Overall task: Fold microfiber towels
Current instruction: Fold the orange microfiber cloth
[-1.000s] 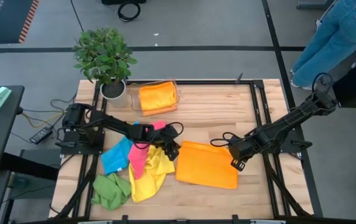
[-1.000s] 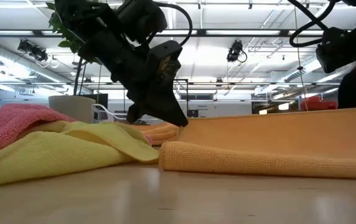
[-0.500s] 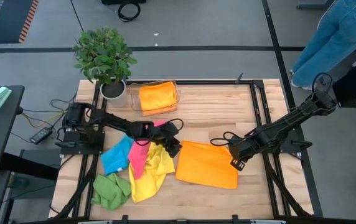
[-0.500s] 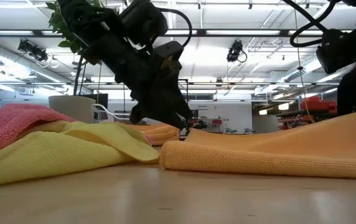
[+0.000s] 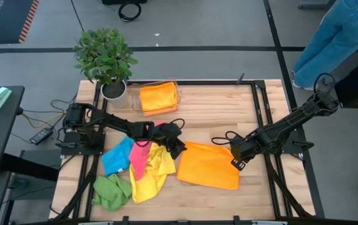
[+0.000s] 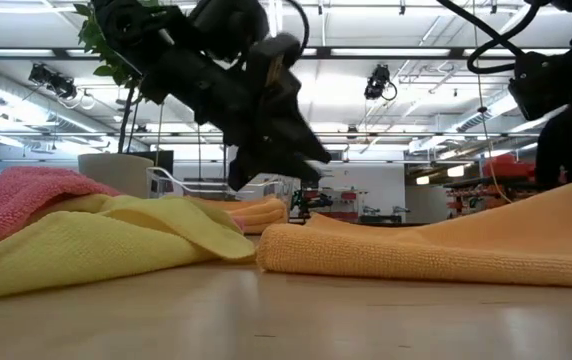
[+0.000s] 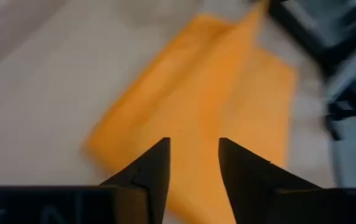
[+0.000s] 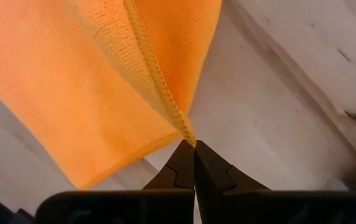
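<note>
An orange microfiber towel (image 5: 207,164) lies doubled over on the wooden table, right of centre. My right gripper (image 5: 234,156) stands over its far right corner and is shut on it. My left gripper (image 5: 178,147) hovers open just above the towel's far left corner (image 5: 185,145), touching nothing; the left wrist view shows its gripper (image 7: 193,168) with the orange towel (image 7: 215,106) beyond it. In the low view the orange towel (image 6: 416,250) slopes up toward the right. My right gripper pinches the orange towel's hemmed corner (image 8: 188,135) between its two fingertips, which point down from above. One layer or several, I cannot tell. That corner is raised off the table; the cloth falls away slack from it, and the rest lies on the table.
A heap of loose towels lies at the left: blue (image 5: 115,156), pink (image 5: 140,157), yellow (image 5: 151,176) and green (image 5: 111,191). A clear tray (image 5: 178,100) holding a folded orange towel (image 5: 158,97) and a potted plant (image 5: 106,57) stand at the far left. A person (image 5: 345,31) stands beyond the far right corner.
My left gripper has opened and let go of the orange towel's far left corner, then risen a little and tipped upward. That end of the towel has dropped onto the table, while the right corner stays held up, so the cloth now slopes.
</note>
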You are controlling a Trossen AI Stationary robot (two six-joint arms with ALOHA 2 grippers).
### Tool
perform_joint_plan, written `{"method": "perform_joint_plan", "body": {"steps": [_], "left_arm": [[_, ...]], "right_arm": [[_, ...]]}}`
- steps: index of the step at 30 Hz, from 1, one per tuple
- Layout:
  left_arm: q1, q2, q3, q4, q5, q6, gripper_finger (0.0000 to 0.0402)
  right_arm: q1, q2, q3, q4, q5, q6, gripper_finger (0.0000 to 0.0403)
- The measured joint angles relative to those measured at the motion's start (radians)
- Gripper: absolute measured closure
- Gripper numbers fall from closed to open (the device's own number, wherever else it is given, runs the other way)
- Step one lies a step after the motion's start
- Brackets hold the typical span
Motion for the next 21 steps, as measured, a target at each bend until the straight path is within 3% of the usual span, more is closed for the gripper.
{"method": "perform_joint_plan", "body": {"steps": [7,10,13,17,21], "left_arm": [[-0.017,0.028,-0.001,-0.027,-0.038,0.112,0.0361],[-0.002,0.009,0.002,-0.013,-0.046,0.235,0.0375],[0.002,0.008,0.037,-0.054,-0.047,0.283,0.0357],[0.051,0.061,0.117,-0.229,-0.033,0.125,0.0303],[0.095,0.115,0.228,-0.304,0.012,0.168,0.0247]], "right_arm": [[-0.037,0.0,0.0,0.001,0.033,0.0,0.04],[-0.038,0.0,0.0,0.001,0.027,-0.002,0.04],[-0.038,0.0,0.0,0.006,0.021,-0.01,0.04],[-0.038,0.0,0.0,0.011,0.014,-0.01,0.04],[-0.038,0.0,0.0,0.015,0.013,-0.018,0.04]]}}
